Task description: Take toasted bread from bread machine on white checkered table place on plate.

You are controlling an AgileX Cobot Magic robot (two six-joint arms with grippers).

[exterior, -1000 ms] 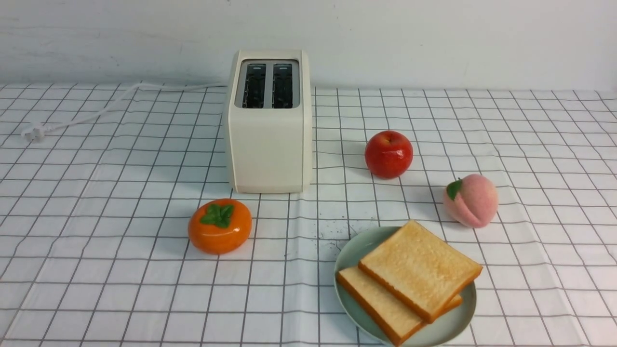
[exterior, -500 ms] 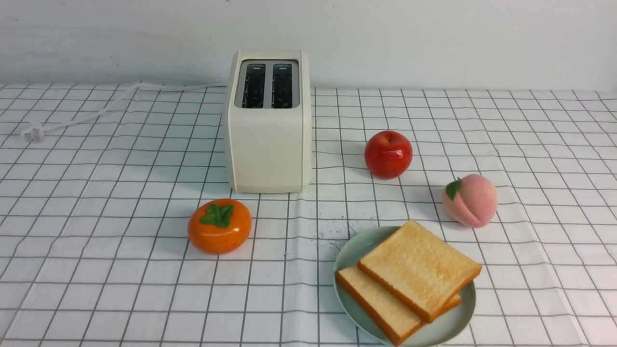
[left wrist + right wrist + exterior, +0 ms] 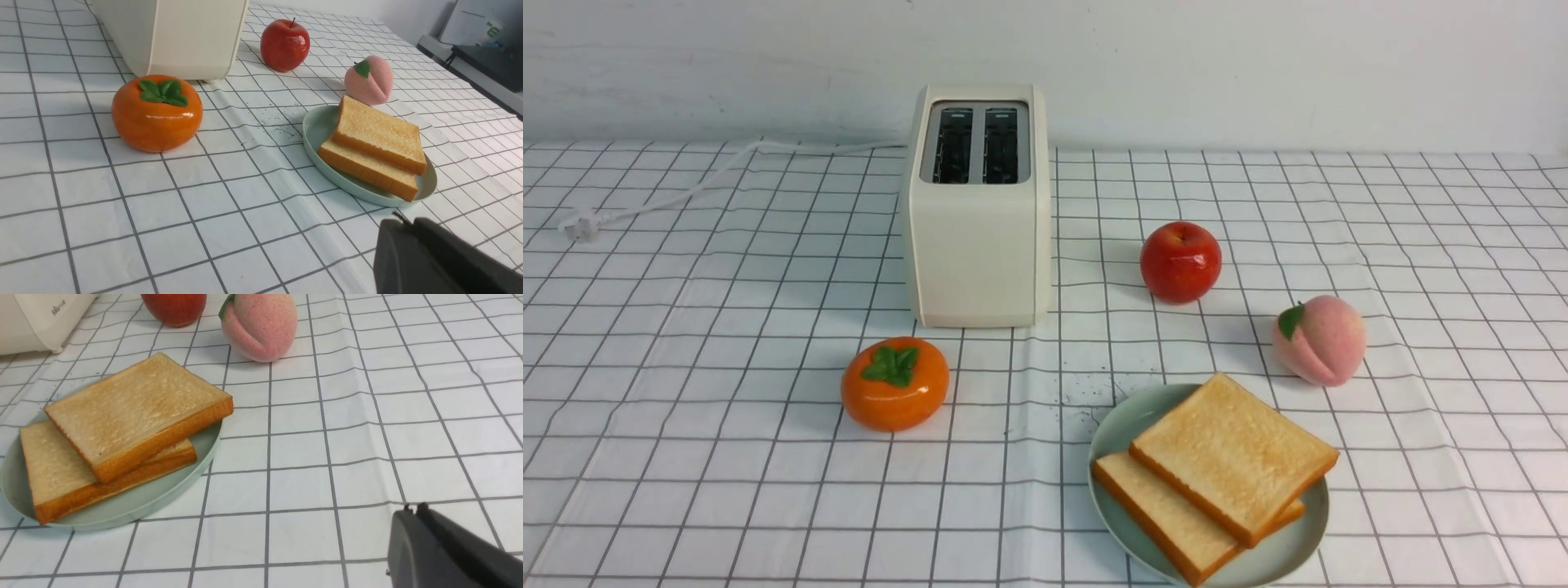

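Observation:
Two slices of toasted bread point(image 3: 1232, 456) lie stacked on the pale mint-green plate point(image 3: 1282, 551) at the front right of the white checkered table point(image 3: 686, 457). The lower slice point(image 3: 1156, 510) sticks out toward the front left. The cream bread machine point(image 3: 978, 237) stands behind, both dark slots empty. Neither arm shows in the front view. My left gripper point(image 3: 402, 222) is shut and empty, short of the plate point(image 3: 322, 126). My right gripper point(image 3: 412, 510) is shut and empty, beside the plate point(image 3: 122, 508) and toast point(image 3: 135, 408).
An orange persimmon point(image 3: 895, 382) sits in front of the toaster. A red apple point(image 3: 1181, 261) and a pink peach point(image 3: 1320, 340) lie to its right, behind the plate. The white cord and plug point(image 3: 580, 222) trail at the far left. Dark crumbs point(image 3: 1094, 392) dot the cloth.

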